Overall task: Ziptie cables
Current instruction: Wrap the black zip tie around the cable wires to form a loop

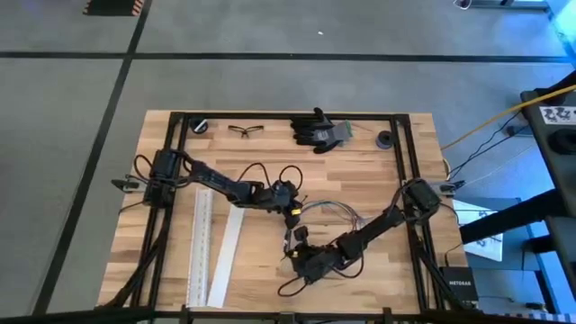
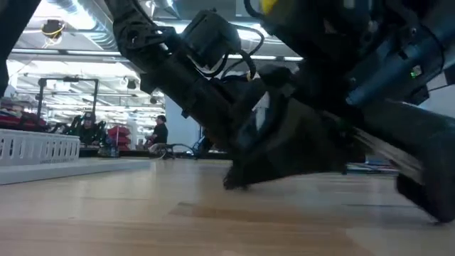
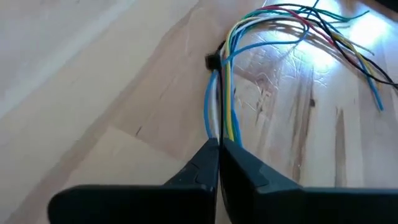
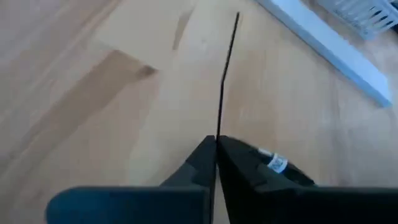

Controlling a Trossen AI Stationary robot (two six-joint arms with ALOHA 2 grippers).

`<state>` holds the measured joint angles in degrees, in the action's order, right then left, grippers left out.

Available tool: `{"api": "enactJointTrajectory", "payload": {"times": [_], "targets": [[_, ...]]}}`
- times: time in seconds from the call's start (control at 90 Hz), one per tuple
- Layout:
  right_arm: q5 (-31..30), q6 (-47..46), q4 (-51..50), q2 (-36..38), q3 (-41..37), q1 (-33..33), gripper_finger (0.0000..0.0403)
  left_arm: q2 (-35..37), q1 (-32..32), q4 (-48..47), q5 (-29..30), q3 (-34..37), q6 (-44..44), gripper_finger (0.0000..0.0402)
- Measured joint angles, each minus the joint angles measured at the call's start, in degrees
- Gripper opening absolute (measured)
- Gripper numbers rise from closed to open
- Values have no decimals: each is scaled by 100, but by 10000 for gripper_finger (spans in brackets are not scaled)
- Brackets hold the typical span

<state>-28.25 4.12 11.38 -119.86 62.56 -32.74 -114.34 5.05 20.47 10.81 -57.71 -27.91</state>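
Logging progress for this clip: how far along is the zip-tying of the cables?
Partly done. A black tie head already sits around the cables. Both grippers are shut on a thin black strip, seemingly the tie's tail. Whether it is cinched tight can't be told.

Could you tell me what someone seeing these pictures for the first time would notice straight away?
Probably the two dark arms meeting near the middle of the wooden table. The left claw is shut on a thin black strip in front of the cables, whose coloured ends splay apart across the wood. The right claw pinches a thin black zip tie that sticks straight out from it, with white channel strips lying to the left.
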Motion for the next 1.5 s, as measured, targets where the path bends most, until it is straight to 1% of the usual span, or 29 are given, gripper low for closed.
{"api": "enactJointTrajectory", "payload": {"times": [0.089, 0.211, 0.4, 0.522, 0.611, 0.689, 0.867, 1.022, 1.178, 1.322, 1.422, 1.5], "targets": [[41, -327, 91, 139, -144, -39, 0, 54, 68, -44, -2, 0, 189, 0], [19, -1018, 353, 270, -483, -117, 0, 187, 189, -121, 0, 0, 580, 0], [94, -1815, 1813, 448, -1151, -150, 0, 304, 346, -277, 6, 2, 1221, 0], [234, -2188, 2479, 486, -1467, -141, 0, 336, 399, -408, 19, 0, 1526, 0], [319, -2496, 2899, 488, -1637, -139, 0, 336, 426, -543, 133, 0, 1683, 0], [337, -2784, 3206, 488, -1758, -137, 0, 336, 472, -537, 284, 0, 1873, 0], [385, -3553, 4198, 499, -2006, -137, 0, 358, 605, -496, 423, 0, 2411, 0], [243, -4137, 4357, 505, -2231, -137, 0, 493, 727, -458, 726, 0, 3058, 0], [230, -4593, 5135, 505, -2639, -42, 0, 630, 819, -543, 958, -1, 3589, 0], [336, -4593, 5924, 505, -2828, 151, 0, 635, 947, -487, 965, 0, 3877, 0], [662, -4711, 5920, 505, -2917, 314, 0, 635, 1014, -475, 981, 0, 4028, 0], [838, -4910, 5903, 454, -2953, 381, 0, 633, 1066, -491, 1105, 0, 4082, 0]]}}
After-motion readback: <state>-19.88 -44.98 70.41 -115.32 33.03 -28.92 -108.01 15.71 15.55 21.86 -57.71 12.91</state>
